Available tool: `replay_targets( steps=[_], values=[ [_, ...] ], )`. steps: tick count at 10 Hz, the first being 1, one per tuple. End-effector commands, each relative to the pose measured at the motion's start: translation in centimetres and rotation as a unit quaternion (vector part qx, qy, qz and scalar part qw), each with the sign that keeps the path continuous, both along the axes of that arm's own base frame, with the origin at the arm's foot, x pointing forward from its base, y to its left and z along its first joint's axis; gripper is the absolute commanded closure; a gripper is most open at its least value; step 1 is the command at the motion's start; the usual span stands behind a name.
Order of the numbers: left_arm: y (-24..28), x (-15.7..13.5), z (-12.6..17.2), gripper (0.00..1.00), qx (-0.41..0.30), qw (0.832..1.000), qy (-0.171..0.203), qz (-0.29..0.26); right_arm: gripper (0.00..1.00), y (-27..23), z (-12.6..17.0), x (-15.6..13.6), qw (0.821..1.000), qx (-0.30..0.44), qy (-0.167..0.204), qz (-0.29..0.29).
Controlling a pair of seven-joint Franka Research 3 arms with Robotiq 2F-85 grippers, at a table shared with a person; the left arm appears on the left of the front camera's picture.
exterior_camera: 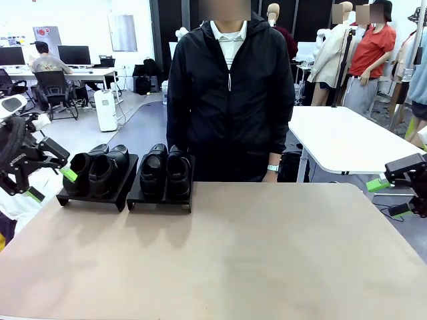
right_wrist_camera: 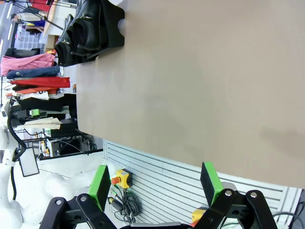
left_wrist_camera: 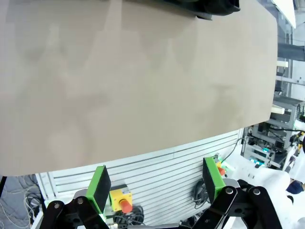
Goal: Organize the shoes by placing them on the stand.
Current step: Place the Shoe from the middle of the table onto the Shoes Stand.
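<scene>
Front view, far left edge, mid-height: left gripper (exterior_camera: 48,175) hung off the worktop's (exterior_camera: 220,260) left side, jaws spread wide, nothing between them; its upper green pad lay just beside the heel of the leftmost shoe, contact not clear.

Left of centre, at the worktop's far edge: two black stands side by side, left stand (exterior_camera: 93,193) and right stand (exterior_camera: 160,195), a narrow gap between; four black glossy shoes on them, two per stand, heels toward the camera; left pair (exterior_camera: 100,169) angled a little to the picture's left, right pair (exterior_camera: 165,168) squarer.

Centre, behind the stands: person in a black jacket (exterior_camera: 230,100) stood at the far edge, one hand (exterior_camera: 270,177) hanging near the worktop's rim.

Far right edge, mid-height: right gripper (exterior_camera: 393,197) off the worktop's right side, jaws wide apart, empty.

Left wrist view: left gripper (left_wrist_camera: 157,183) at bottom, green pads well apart, bare worktop (left_wrist_camera: 138,81) beyond.

Right wrist view: right gripper (right_wrist_camera: 155,183) at bottom, open and empty; shoes on stands (right_wrist_camera: 88,31) in the upper left corner.
</scene>
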State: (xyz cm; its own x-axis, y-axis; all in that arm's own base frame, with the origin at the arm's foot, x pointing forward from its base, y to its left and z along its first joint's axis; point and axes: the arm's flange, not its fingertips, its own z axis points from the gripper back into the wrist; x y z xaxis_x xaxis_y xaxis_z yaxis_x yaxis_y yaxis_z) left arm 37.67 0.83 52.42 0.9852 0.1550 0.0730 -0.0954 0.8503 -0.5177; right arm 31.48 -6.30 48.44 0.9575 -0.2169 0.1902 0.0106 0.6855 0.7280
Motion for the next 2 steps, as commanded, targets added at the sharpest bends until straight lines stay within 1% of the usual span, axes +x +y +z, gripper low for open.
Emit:
replay_targets(
  steps=[1, 2],
  values=[
    [0.13, -0.07, 0.04, 0.00, -0.014, 1.000, 0.000, 0.001, 0.00, 0.19, 0.49, 0.07, 1.000, 0.011, 0.004, -0.006],
    [0.13, -0.07, 0.04, 0.00, -0.014, 1.000, 0.000, 0.001, 0.00, 0.19, 0.49, 0.07, 1.000, 0.011, 0.004, -0.006]
  ],
)
